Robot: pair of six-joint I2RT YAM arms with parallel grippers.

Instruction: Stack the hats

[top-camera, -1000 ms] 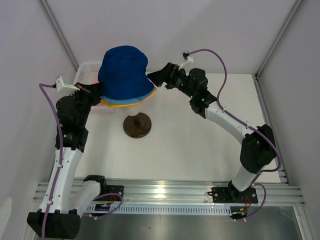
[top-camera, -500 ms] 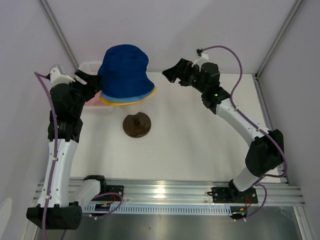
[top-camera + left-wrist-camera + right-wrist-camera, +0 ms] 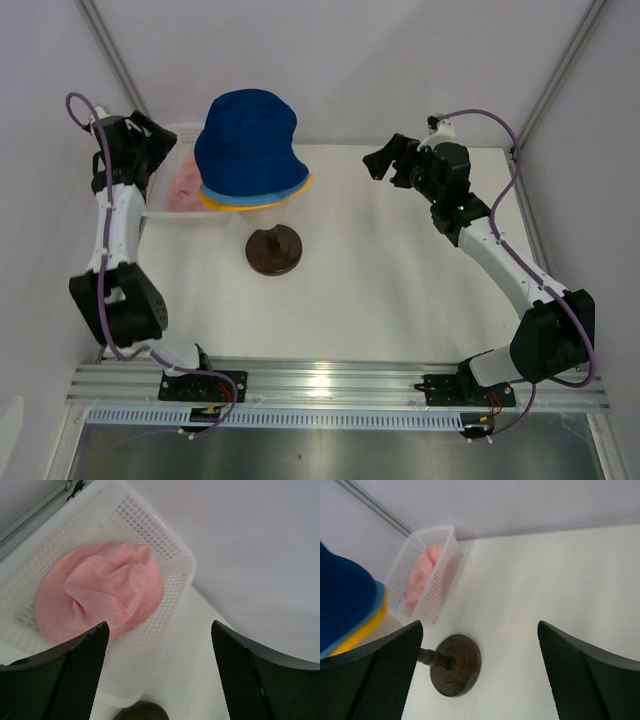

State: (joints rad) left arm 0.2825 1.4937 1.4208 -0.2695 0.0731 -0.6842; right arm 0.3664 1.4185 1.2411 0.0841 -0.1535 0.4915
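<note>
Top external: dark navy hat (image 3: 248,135) sits on top of a stack raised on a stand. Light blue hat (image 3: 380,592) is under it and yellow hat (image 3: 367,627) is lowest; only their brims show. Stand's dark brown round base (image 3: 274,250) rests on white tabletop (image 3: 400,280).

Pale pink hat (image 3: 100,587) lies crumpled in white perforated basket (image 3: 167,562) at far left, apart from the stack.

Left pincer (image 3: 159,630) hangs above the basket, fingers wide apart, gripping nothing. Right pincer (image 3: 480,630) is in the air right of the stack, fingers spread, gripping nothing, clear of the hats.
</note>
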